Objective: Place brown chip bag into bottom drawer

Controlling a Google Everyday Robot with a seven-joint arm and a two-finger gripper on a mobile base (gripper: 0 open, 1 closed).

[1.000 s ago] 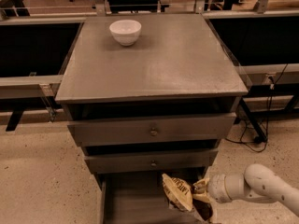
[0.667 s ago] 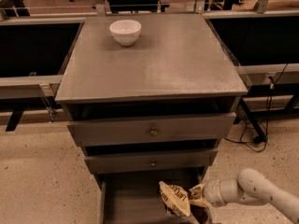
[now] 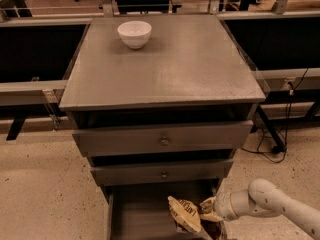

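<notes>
The brown chip bag (image 3: 186, 215), crinkly dark brown and cream-yellow, hangs over the right part of the open bottom drawer (image 3: 137, 215), the lowest grey tray of the cabinet. My gripper (image 3: 206, 212) reaches in from the lower right on a white arm (image 3: 272, 206) and is shut on the bag's right edge. The bag sits low inside the drawer opening, near its right wall; whether it touches the drawer floor cannot be told.
Two knob-fronted drawers (image 3: 163, 140) sit above, both slightly pulled out. A white bowl (image 3: 134, 33) stands on the cabinet top (image 3: 165, 64) at the back left. Cables (image 3: 274, 139) lie on the floor to the right. Dark railings run behind.
The gripper and the bag have moved left and a little lower, further over the bottom drawer. The arm has come further into the drawer area.
</notes>
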